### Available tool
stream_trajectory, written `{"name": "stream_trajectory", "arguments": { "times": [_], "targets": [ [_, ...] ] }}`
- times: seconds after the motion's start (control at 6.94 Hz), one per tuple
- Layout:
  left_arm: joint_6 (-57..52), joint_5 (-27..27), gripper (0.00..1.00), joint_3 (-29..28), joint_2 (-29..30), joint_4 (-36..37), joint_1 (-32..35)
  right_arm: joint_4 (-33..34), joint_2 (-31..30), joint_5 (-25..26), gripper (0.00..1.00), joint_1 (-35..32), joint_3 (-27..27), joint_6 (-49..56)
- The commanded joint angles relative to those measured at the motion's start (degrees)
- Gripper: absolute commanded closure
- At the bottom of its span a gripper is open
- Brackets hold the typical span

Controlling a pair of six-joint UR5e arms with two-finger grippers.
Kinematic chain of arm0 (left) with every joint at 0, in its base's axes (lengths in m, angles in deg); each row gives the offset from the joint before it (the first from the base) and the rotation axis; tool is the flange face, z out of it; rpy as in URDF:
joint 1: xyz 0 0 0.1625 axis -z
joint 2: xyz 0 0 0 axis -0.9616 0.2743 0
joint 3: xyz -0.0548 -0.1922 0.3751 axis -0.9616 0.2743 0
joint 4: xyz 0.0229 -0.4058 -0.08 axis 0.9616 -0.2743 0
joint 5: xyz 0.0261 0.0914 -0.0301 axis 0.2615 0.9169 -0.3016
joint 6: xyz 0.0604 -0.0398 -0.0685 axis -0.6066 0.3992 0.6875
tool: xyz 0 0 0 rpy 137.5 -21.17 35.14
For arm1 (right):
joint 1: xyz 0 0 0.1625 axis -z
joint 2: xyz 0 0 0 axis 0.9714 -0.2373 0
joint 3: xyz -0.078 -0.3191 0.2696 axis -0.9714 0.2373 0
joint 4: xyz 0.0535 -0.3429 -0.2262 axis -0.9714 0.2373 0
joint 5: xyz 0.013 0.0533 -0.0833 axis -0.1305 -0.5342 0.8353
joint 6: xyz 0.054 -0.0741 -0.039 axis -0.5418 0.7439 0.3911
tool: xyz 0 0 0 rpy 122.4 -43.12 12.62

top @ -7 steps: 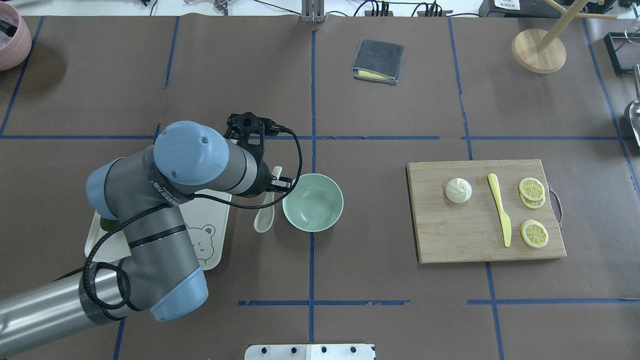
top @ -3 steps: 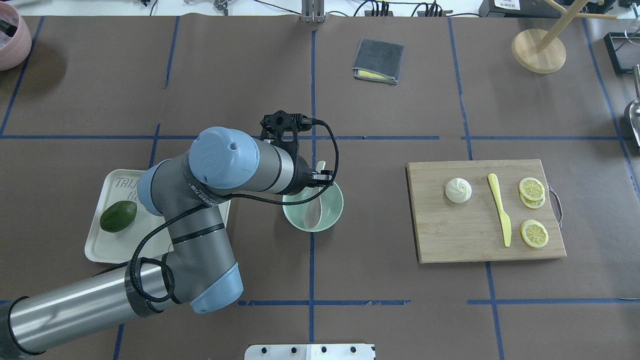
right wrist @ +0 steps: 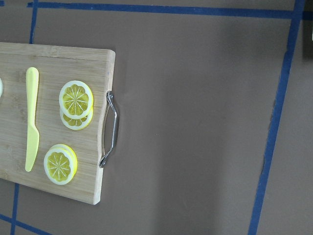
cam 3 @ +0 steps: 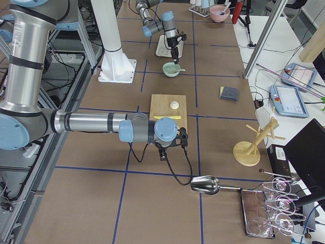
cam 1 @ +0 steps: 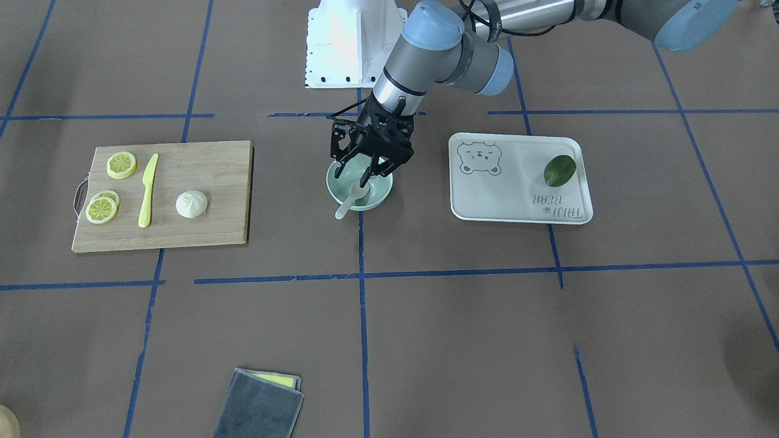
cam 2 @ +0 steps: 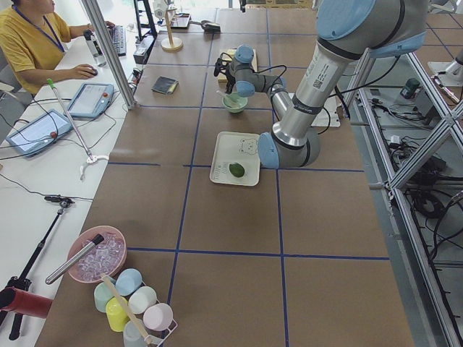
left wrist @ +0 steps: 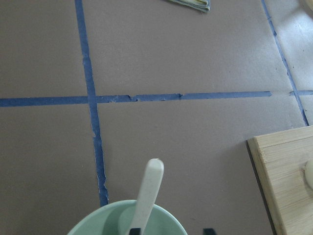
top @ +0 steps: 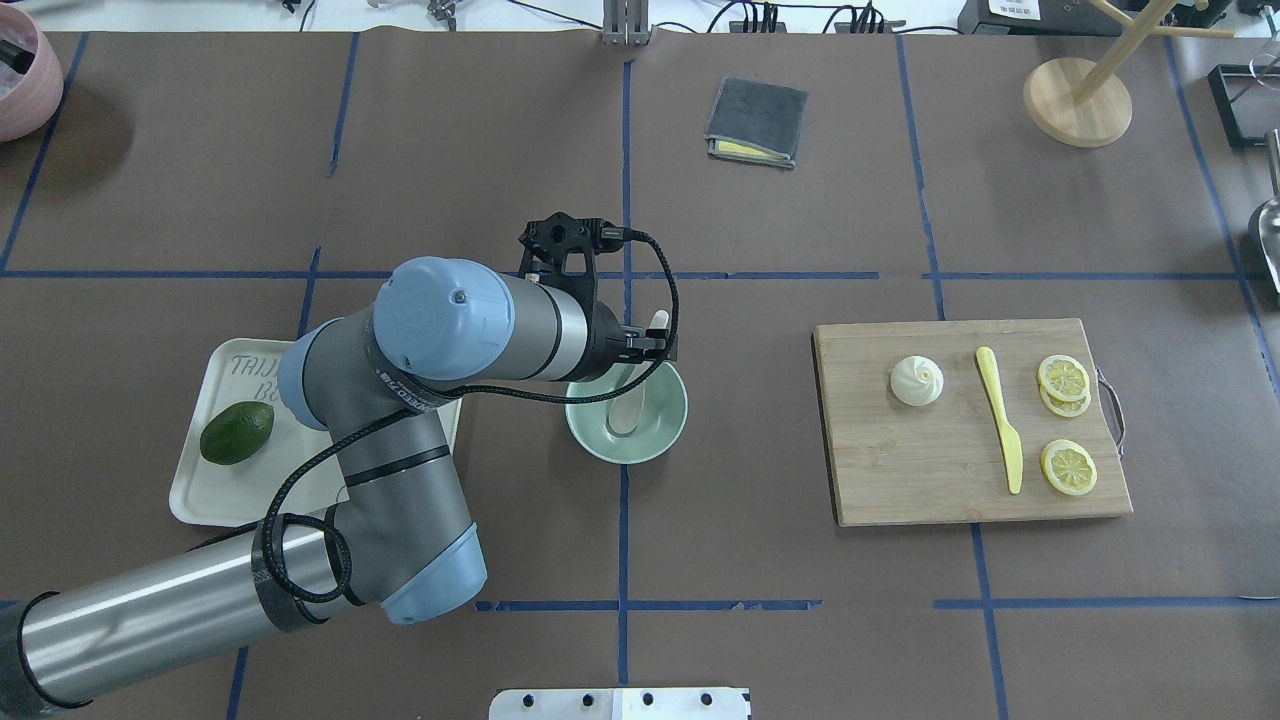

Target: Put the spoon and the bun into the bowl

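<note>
The off-white spoon point(top: 630, 400) lies in the mint-green bowl point(top: 662, 422), scoop down and handle leaning out over the far rim. My left gripper point(top: 645, 352) hangs just above the bowl; in the front-facing view the left gripper point(cam 1: 364, 176) is open over the spoon point(cam 1: 350, 201) and the bowl point(cam 1: 377, 194). The left wrist view shows the spoon handle point(left wrist: 149, 191) rising from the bowl point(left wrist: 164, 220). The bun point(top: 917, 381) sits on the cutting board point(top: 950, 470), far to the right. My right gripper point(cam 3: 167, 147) shows only in the side views; I cannot tell its state.
A bear tray point(top: 220, 500) with an avocado point(top: 237, 432) lies left of the bowl. A yellow knife point(top: 1000, 420) and lemon slices point(top: 1063, 378) share the board. A grey cloth point(top: 756, 122) and a wooden stand point(top: 1078, 100) are at the back.
My left gripper carried the spoon from beside the tray to over the bowl. The spoon has dropped into the bowl, and the gripper no longer grips its handle.
</note>
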Motion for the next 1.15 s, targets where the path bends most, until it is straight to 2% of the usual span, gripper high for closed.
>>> {"name": "stream_trajectory", "arguments": {
  "times": [0.0, 0.14, 0.29, 0.43, 0.58, 0.72, 0.86, 1.01],
  "targets": [
    [-0.17, 0.52, 0.26, -0.17, -0.06, -0.42, 0.31, -0.44, 0.26, -0.27, 0.00, 0.05, -0.03, 0.01],
    [-0.26, 0.26, 0.26, 0.26, -1.28, -0.07, 0.48, -2.62, 0.35, -0.27, 0.01, 1.18, -0.03, -0.60],
    [-0.78, 0.09, 0.27, 1.75, -4.34, 0.37, 1.18, -6.90, 0.70, -0.27, 0.01, 3.98, -0.47, -8.09],
    [-7.14, -1.05, 0.27, 5.59, -8.55, 0.55, 1.97, -15.73, 1.92, 0.34, 0.01, 9.14, -0.56, -24.00],
    [-10.25, -3.41, 0.27, 7.81, -10.94, 2.46, 3.98, -25.83, 4.28, 3.57, 0.00, 14.85, -0.64, -39.30],
    [-14.19, -10.65, 0.31, 9.57, -11.92, 7.01, 8.35, -33.07, 5.87, 9.25, 0.00, 22.82, -0.91, -51.55],
    [-16.67, -16.99, 0.32, 11.41, -13.06, 10.97, 13.27, -34.53, 10.33, 16.62, 0.00, 30.21, -1.17, -61.76],
    [-17.30, -17.14, 0.32, 13.87, -16.12, 11.09, 14.19, -34.37, 14.11, 19.91, 0.00, 35.51, -1.26, -64.82]
  ]
}}
